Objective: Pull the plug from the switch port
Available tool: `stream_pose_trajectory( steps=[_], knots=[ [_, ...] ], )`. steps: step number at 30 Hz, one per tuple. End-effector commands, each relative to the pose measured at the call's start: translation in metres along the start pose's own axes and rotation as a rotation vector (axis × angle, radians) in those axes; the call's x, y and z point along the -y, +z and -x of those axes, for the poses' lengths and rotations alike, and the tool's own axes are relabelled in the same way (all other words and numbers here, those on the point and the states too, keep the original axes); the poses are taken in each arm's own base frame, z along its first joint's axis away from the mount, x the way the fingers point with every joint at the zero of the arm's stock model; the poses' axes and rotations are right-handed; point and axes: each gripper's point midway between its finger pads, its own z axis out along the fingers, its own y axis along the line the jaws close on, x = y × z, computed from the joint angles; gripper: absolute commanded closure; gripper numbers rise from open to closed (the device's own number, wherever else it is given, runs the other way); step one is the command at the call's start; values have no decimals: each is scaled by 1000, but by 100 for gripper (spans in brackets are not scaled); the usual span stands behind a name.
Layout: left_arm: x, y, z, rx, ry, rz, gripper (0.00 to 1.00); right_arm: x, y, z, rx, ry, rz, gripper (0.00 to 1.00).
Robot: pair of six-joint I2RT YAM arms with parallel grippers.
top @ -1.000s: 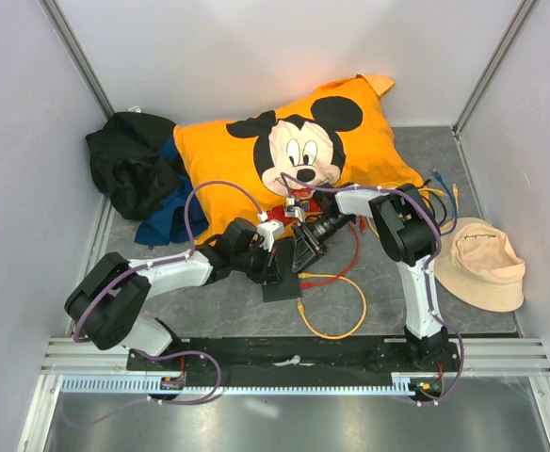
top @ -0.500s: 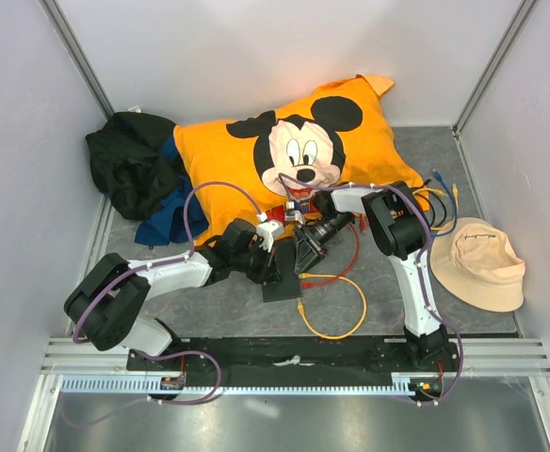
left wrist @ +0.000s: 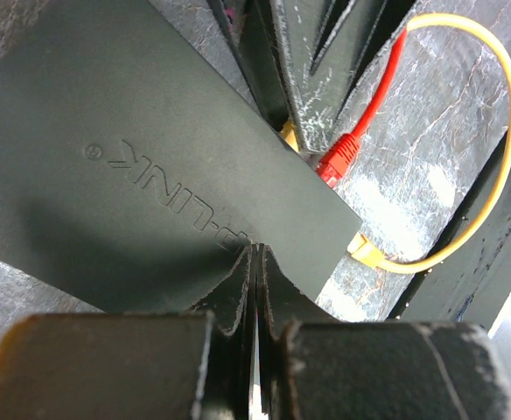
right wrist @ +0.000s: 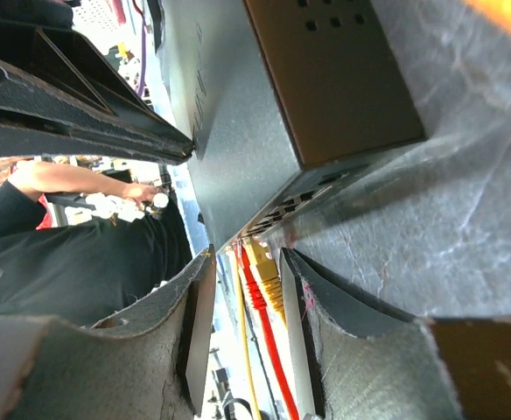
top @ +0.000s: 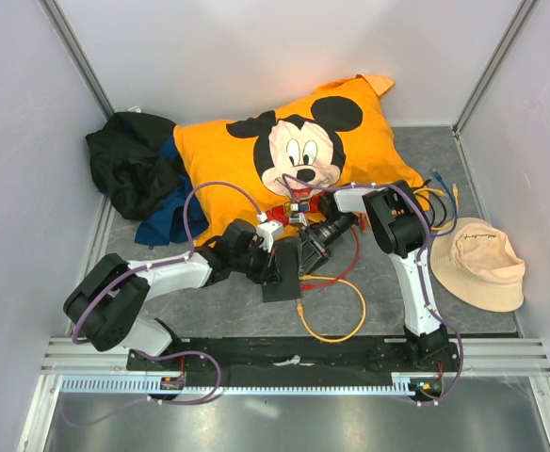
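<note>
Left wrist view, item one: switch [left wrist: 150, 166]. It is a flat dark box, logo face up, lying on the table [top: 209, 306] just in front of the pillow [top: 294, 151], between the two grippers. Its port edge faces the right arm.

- Red plug [left wrist: 339, 157]: its nose is against the port edge, and it is judged still seated. Its red cable [top: 346, 259] runs off toward the pillow.
- Yellow plug [left wrist: 367, 251]: it sits at the corner port, apparently also seated. Its yellow cable [top: 336, 315] loops over the table toward the arm bases.
- Second yellow plug [left wrist: 288, 133]: it is just beside the red one and mostly hidden.
- Right gripper [top: 311, 252]: the jaws are parted and straddle the red plug's yellow neighbour. The right wrist view shows a gap on both sides, so nothing is clamped.
- Left gripper [left wrist: 255, 258]: the fingers are pressed together with nothing between them. Their tips rest on the switch's top face, judged to be holding the box down.
- Progress: the approach and bracing look done, but no plug is out.
- Remaining: close on one plug, free its latch and draw it straight out of the port. The pictures do not show which plug is meant, though the second yellow one lies between the jaws.
- Surroundings: the hat [top: 482, 264] and the black cloth [top: 129, 169] lie well apart from the work.
</note>
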Motion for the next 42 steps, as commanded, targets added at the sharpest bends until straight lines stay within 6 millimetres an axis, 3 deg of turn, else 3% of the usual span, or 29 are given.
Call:
stream_pose_trajectory(
  steps=[1, 16, 23, 28, 34, 42],
  knots=[
    [-25, -2, -42, -120, -48, 113, 98, 49, 2, -23, -110, -115, -188, 56],
    [-26, -1, -42, -125, -49, 112, 98, 59, 6, -23, -120, -119, -226, 73],
    [-25, -1, -42, -122, -48, 111, 98, 59, 7, -18, -107, -98, -220, 76],
    [-26, -1, -42, -121, -49, 116, 98, 61, 3, -17, -119, -110, -237, 96],
    [-30, -1, -43, -122, -57, 134, 98, 69, -12, -35, -191, -112, -260, 97],
    [-30, 0, -44, -125, -57, 135, 98, 73, -23, -41, -217, -113, -250, 98]
  ],
)
